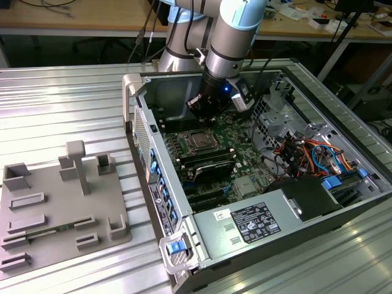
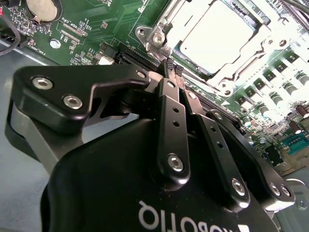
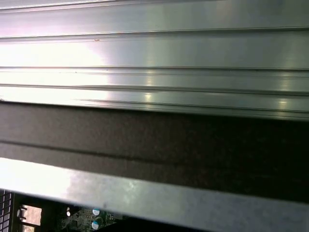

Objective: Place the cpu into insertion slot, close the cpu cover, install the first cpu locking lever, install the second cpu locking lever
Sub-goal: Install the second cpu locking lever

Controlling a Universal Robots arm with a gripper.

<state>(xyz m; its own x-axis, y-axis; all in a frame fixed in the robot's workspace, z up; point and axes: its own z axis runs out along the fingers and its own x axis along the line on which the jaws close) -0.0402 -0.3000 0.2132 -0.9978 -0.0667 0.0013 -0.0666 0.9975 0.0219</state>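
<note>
The black two-fingered end effector (image 2: 171,67) hangs inside the open grey computer case (image 1: 184,245), its fingers brought together with the ribbed tips almost meeting and nothing between them. In the second wrist view those tips sit just short of the nearest corner of the socket, close above the green motherboard (image 2: 96,29) and not visibly touching it.

From the tips, the small square insertion slot (image 2: 159,36) with its silver metal surround lies toward about one o'clock in that view, very near. The flat square cpu (image 2: 217,36), its dull silver top glaring under the light, already lies in the slot. The thin silver cpu cover (image 2: 260,43), a frame with a square cut-out, appears to lie down flat around the chip, though the glare makes it hard to be sure how fully it is seated. I cannot make out the locking levers well enough to say whether either is latched.

In the exterior view the end effector (image 1: 205,107) hovers at roughly twelve o'clock from the socket (image 1: 200,141), the silver-and-blue robot arm (image 1: 236,30) coming down from above. The socket is square, so it has no real long axis; its edges run parallel to the case walls in this view, one flat side facing toward about six o'clock. The long black memory slots (image 1: 211,162) lie just beyond it at around five o'clock.

Outside the case, at nine o'clock on the ribbed aluminium worktop (image 1: 61,98), sits a grey moulded fixture tray (image 1: 61,208).
</note>
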